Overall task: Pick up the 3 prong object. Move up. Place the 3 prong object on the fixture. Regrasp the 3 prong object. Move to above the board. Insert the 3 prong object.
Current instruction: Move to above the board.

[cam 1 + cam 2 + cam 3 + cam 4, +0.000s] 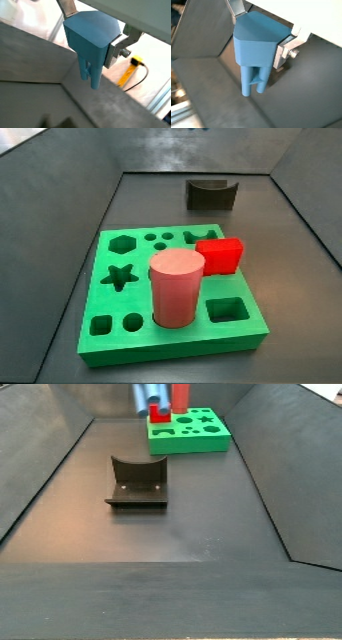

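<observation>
Clamped in the end effector: small grey-blue plastic 3 prong object, prongs down, held high above the dark floor; pick-up judged done; dark notched fixture empty; green foam board awaiting insertion; placing, regrasp remaining.

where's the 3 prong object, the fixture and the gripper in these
3 prong object [254, 47]: a wrist view, blue body face, held.
fixture [210, 194]: a side view, front wall below the notch.
gripper [93, 27]: a wrist view, between the silver fingers clamping the piece.
</observation>
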Robot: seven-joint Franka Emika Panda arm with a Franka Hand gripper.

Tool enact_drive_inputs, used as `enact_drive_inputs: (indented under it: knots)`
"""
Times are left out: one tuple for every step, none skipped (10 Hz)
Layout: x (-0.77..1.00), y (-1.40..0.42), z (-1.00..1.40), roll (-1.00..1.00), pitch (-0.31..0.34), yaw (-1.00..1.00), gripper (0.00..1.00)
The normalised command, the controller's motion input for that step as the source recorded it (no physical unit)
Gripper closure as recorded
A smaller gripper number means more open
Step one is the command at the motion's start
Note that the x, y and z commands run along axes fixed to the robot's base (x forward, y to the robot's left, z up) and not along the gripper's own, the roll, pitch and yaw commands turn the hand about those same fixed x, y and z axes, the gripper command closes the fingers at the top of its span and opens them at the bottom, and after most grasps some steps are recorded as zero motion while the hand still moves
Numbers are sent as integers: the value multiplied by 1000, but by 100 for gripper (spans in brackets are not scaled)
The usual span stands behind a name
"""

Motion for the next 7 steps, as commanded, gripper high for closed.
enact_drive_inputs:
  knots:
    - [-727,-1000,449,-1000,-128,-148,100]
    - [-766,-1000,442,-1000,-131,-157,100]
    - [-780,-1000,446,-1000,-124,-167,100]
    - [-814,-999,454,-1000,-115,-178,100]
    - [-601,-707,325,-1000,-101,-185,100]
    - [-326,-329,155,-1000,-89,-186,100]
    - [-226,-207,95,-1000,-80,-186,100]
